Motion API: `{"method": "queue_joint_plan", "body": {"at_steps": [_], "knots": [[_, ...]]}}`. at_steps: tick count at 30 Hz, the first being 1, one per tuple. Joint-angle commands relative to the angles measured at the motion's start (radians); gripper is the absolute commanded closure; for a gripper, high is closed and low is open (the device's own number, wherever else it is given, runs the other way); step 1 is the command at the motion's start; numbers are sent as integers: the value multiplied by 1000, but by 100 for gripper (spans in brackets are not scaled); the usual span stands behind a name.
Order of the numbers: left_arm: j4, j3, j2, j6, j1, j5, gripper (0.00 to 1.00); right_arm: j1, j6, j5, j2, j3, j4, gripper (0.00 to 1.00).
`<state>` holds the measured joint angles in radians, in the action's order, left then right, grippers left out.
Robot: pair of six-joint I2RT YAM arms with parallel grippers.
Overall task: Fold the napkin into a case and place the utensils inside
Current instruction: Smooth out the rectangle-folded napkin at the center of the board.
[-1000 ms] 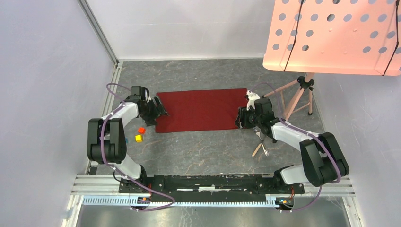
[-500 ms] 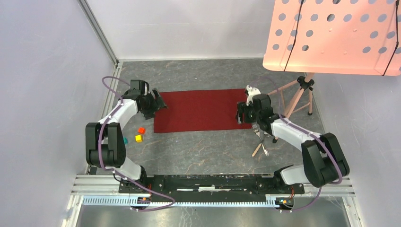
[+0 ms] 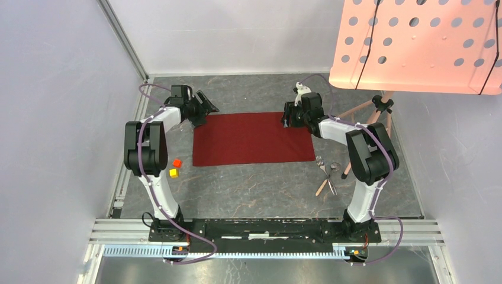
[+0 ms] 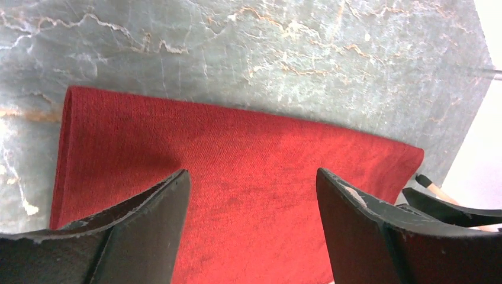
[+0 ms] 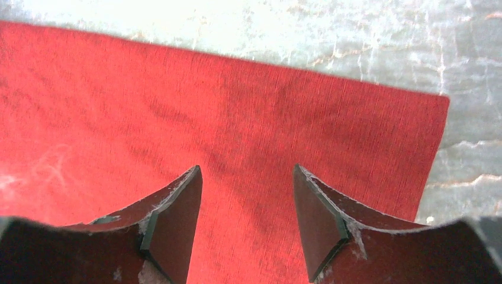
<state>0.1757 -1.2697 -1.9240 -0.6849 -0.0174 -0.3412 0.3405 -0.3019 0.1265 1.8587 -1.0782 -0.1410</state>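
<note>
Left tool sits at the far left corner of the dark red, plain cloth napkin, its two black fingers spread wide with nothing between them. The right tool is at the far right corner, jaws moderately apart and also empty, with only red cloth beneath. The napkin lies flat as a wide rectangle in the middle of the grey marbled desk. The small shiny silver metal fork and spoon lie on the desk just right of the napkin's near right corner. A small red cube and a yellow cube sit near its near left corner.
</note>
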Motion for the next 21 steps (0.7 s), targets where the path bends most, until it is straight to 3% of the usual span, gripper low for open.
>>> {"method": "queue_joint_plan", "body": {"at_steps": [1,7,11,18,21], "knots": [[-67,-66,-62,-53,9,25,16,-21,7,-4,58,-87,-46,37],[66,-112,-138,-3,16,182,17,-50,81,-157,141,-95,3,37],[106,-122,-148,14,46,203,17,-58,87,-201,137,-98,54,37],[97,-210,-101,16,31,44,17,-57,-28,69,83,-146,-17,37],[77,-227,-108,-9,29,8,17,-56,-74,113,100,-172,-47,36]]}}
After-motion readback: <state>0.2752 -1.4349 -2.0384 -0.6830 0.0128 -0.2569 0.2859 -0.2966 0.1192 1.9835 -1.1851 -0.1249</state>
